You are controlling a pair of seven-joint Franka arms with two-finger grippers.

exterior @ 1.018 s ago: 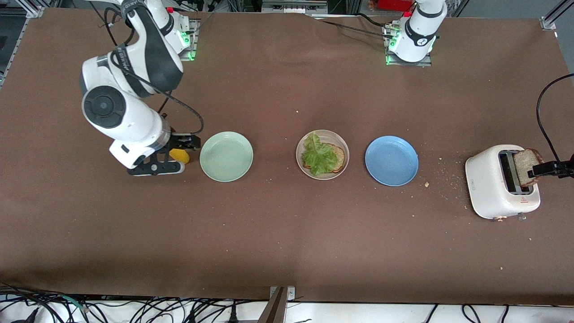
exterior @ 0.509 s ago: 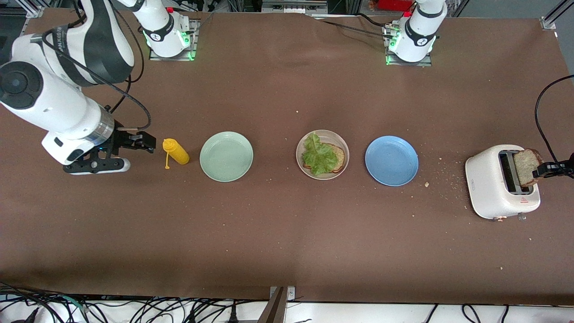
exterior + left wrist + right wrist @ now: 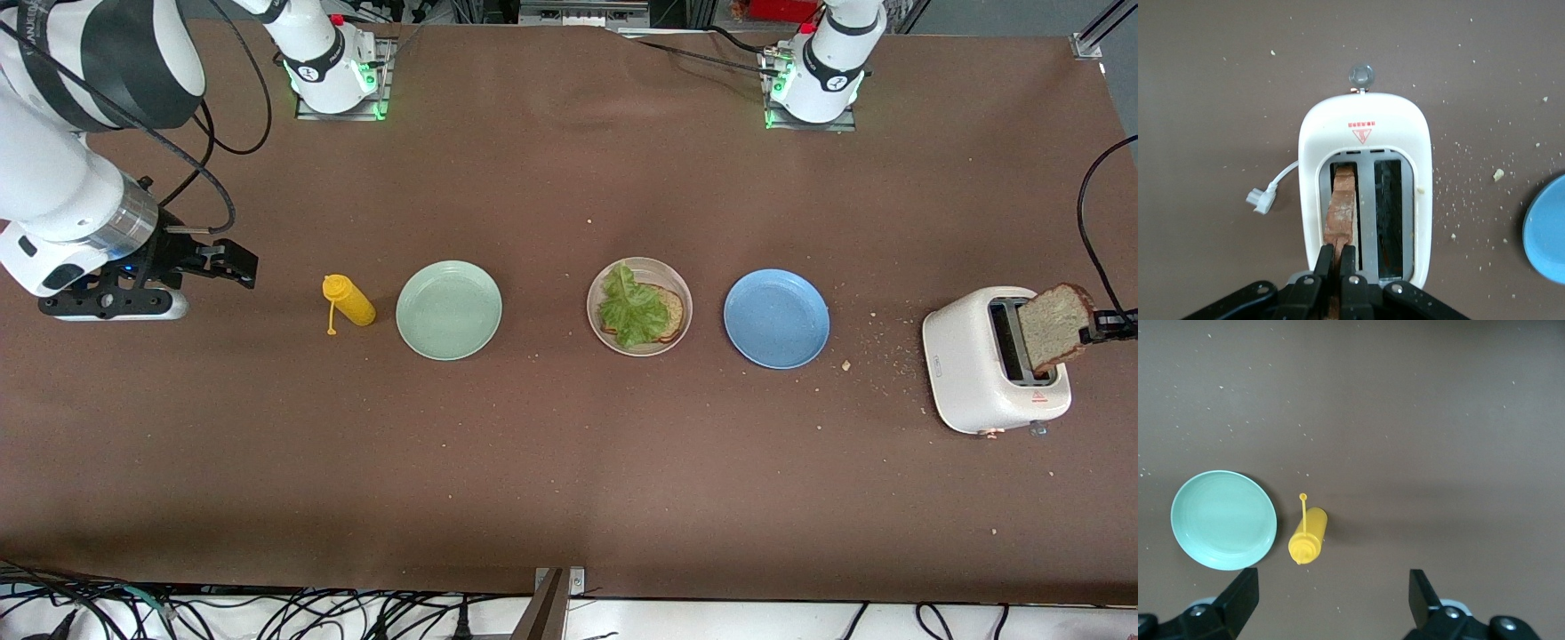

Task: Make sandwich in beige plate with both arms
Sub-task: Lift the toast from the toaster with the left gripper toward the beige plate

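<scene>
Gripping: my left gripper (image 3: 1337,267) is clamped on a bread slice (image 3: 1053,326), its lower end in one slot of the white toaster (image 3: 973,364).
Toaster position: on the table (image 3: 569,462) near the edge at the left arm's end; plug (image 3: 1260,199) lies beside it.
Right gripper (image 3: 233,264): fingers (image 3: 1241,590) spread wide, holding nothing, over bare table near the edge at the right arm's end.
Beige plate (image 3: 681,327): mid-table, between the mint-green plate (image 3: 449,310) and the blue plate (image 3: 776,318).
Plate contents: one bread slice (image 3: 672,313) with a lettuce leaf (image 3: 632,309) on top.
Yellow bottle (image 3: 349,300): standing upright just beside the mint-green plate.
Crumbs (image 3: 876,364): scattered between blue plate and toaster.
</scene>
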